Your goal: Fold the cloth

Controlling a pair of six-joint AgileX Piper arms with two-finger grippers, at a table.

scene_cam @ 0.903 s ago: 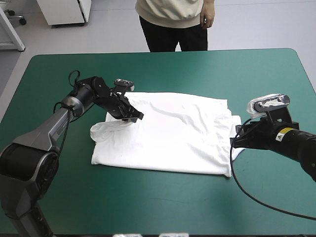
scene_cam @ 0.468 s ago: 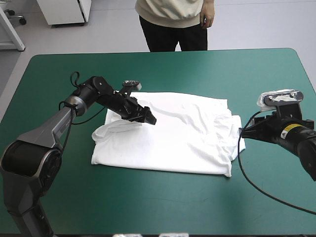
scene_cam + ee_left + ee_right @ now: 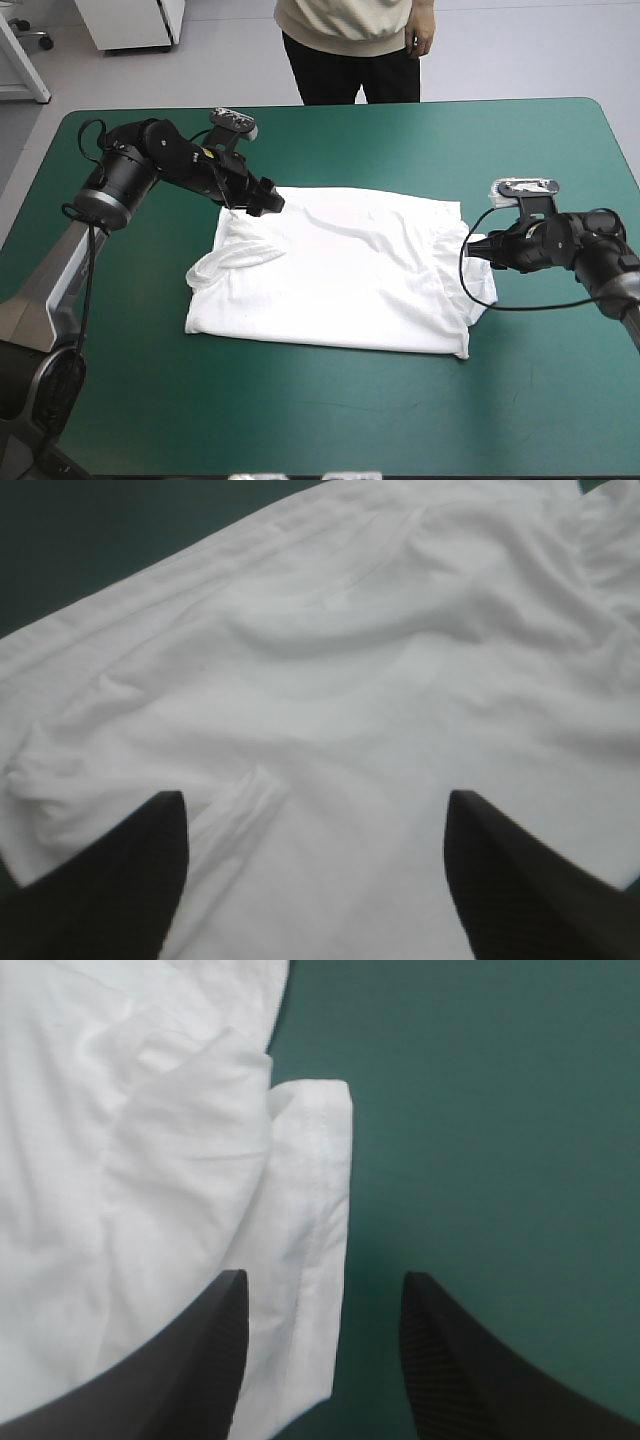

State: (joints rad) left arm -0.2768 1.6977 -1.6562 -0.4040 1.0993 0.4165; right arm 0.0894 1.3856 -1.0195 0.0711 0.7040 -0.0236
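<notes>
High view: above/behind, looking down, table (image 3: 330,400) fills it, T-shirt (image 3: 350,270) at centre. Wrist views close over its opposite ends — all three share it.

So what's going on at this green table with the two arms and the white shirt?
Two robot arms are working on a white T-shirt, spread mostly flat on the teal-green table. The left gripper hovers open over the shirt's far left corner. The right gripper is open at the shirt's right edge, its fingers either side of a hemmed strip. Neither is gripping fabric right now.
</notes>
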